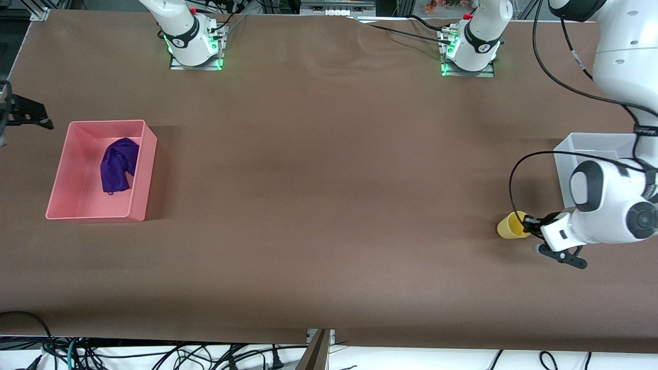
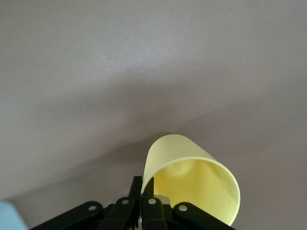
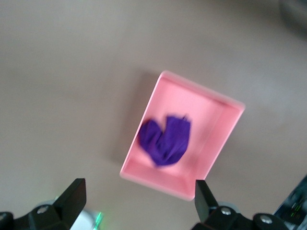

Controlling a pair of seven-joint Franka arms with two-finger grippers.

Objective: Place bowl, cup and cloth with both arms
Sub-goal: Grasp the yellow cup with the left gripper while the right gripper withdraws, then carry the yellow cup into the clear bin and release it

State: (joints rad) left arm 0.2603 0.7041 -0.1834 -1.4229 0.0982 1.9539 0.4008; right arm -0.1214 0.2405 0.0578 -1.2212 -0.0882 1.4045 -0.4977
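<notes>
The cup (image 1: 512, 225) is seen at the lower right of the front view, tipped on its side with its mouth turned toward the left hand (image 1: 529, 225). Its rim is pinched between that hand's fingers, one finger inside the mouth and one against the outer wall, as shown at the bottom of the left wrist view, where the cup (image 2: 192, 184) fills the lower middle. Whether it rests on the brown worktop (image 1: 329, 205) or is lifted just clear cannot be told.

The cup is judged to be light, thin-walled plastic: stiff enough to keep its shape, yet smooth and likely to slip or swivel in a rim pinch. A wall grip near the mouth is judged adequate for so light a thing, provided it is carried slowly; a hard squeeze could flex the wall.

A clear bin (image 1: 591, 154) stands at the right edge of the front view, above the cup and partly covered by the left arm.

The cloth (image 1: 119, 164) lies crumpled inside the pink bin (image 1: 141, 177) at the left of the front view. It is soft and limp, and would be taken best by a raised fold.

The right hand (image 3: 136, 199) is held spread and empty high over the pink bin (image 3: 218, 136); the cloth (image 3: 165, 140) is seen below it. The right arm is moving.

The bowl is not visible in any view.
</notes>
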